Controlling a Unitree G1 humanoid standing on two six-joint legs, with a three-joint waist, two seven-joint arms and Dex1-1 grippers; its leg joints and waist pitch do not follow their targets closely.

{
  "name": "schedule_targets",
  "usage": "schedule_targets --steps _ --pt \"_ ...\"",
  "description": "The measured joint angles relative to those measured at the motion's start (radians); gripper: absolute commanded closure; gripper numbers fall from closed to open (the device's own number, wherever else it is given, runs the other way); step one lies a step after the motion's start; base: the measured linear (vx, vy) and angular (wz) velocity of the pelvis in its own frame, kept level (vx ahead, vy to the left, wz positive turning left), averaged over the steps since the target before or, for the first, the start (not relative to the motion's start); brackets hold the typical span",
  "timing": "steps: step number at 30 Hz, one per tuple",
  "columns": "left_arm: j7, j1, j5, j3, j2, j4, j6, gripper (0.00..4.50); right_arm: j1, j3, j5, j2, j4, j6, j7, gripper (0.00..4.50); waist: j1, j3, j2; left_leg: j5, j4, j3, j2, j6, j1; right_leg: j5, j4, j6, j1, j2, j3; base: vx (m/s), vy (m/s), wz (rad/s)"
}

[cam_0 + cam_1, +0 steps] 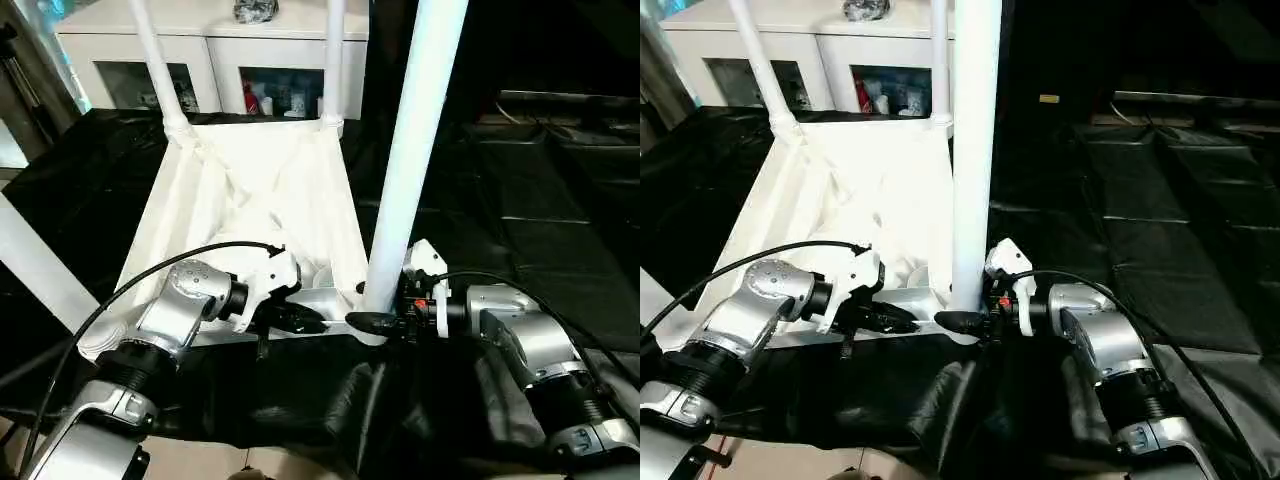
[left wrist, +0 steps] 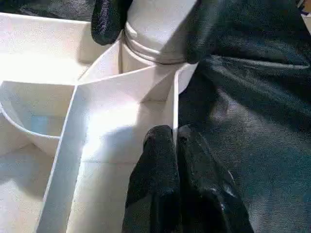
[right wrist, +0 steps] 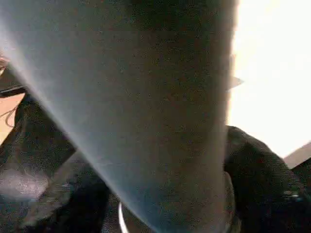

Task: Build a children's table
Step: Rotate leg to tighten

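The children's table [image 1: 250, 190] lies upside down on black mats, ribbed underside up. Two white legs [image 1: 155, 60] stand in its far corner sockets. A third leg [image 1: 40, 265] slants at the near left. The near right leg [image 1: 415, 130] stands upright in its socket. My right gripper [image 1: 378, 312] is at that leg's base, one black finger on each side, touching it; the right wrist view has the leg [image 3: 136, 97] between them. My left gripper [image 2: 175, 138] is shut on the table's thin near rim [image 2: 174, 107], just left of that socket.
A white cabinet [image 1: 230, 60] with glass-fronted compartments stands behind the table. Black mats [image 1: 540, 200] cover the floor to the right and in front. A black cable [image 1: 150, 275] arcs over my left forearm.
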Motion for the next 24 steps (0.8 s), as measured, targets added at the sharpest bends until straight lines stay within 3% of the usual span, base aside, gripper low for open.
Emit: schedule_targets --steps 6,14,19,21,24 --pt "0.092 -0.008 0.006 0.023 -0.034 0.034 0.002 4.50 0.000 -0.033 -0.027 0.046 0.024 -0.030 -0.131 1.86 -0.003 0.000 0.000 0.000 0.001 0.000 0.000 0.000 0.003 -0.002 0.001 0.004 0.001 0.000 0.001 0.000 0.000 0.00" --pt "0.314 -0.054 0.041 0.058 -0.129 0.116 0.019 4.50 -0.077 -0.137 -0.069 0.197 0.156 -0.044 -0.515 1.93 -0.049 0.000 0.000 0.000 0.001 -0.001 -0.001 -0.001 0.005 -0.003 0.000 0.005 0.002 0.000 0.001 0.000 0.000 0.00" --pt "0.360 -0.065 0.057 0.061 -0.151 0.128 0.024 4.50 -0.104 -0.148 -0.089 0.227 0.209 -0.093 -0.594 1.93 -0.054 -0.001 0.000 0.000 0.000 -0.001 -0.001 -0.001 0.005 -0.002 0.000 0.005 0.002 0.000 0.001 0.000 0.000 0.00" --pt "0.360 -0.065 0.060 0.063 -0.154 0.127 0.024 4.50 -0.104 -0.149 -0.092 0.227 0.217 -0.113 -0.594 1.37 -0.053 -0.001 0.001 0.000 0.000 -0.001 -0.001 -0.001 0.004 -0.002 0.000 0.004 0.002 0.000 0.001 0.000 0.000 0.00" --pt "0.348 -0.065 0.060 0.063 -0.154 0.125 0.024 4.50 -0.098 -0.156 -0.091 0.227 0.210 -0.110 -0.565 1.13 -0.052 -0.001 0.001 0.000 0.000 -0.001 -0.001 -0.001 0.002 -0.002 0.000 0.004 0.002 0.000 0.001 0.000 0.000 0.00"
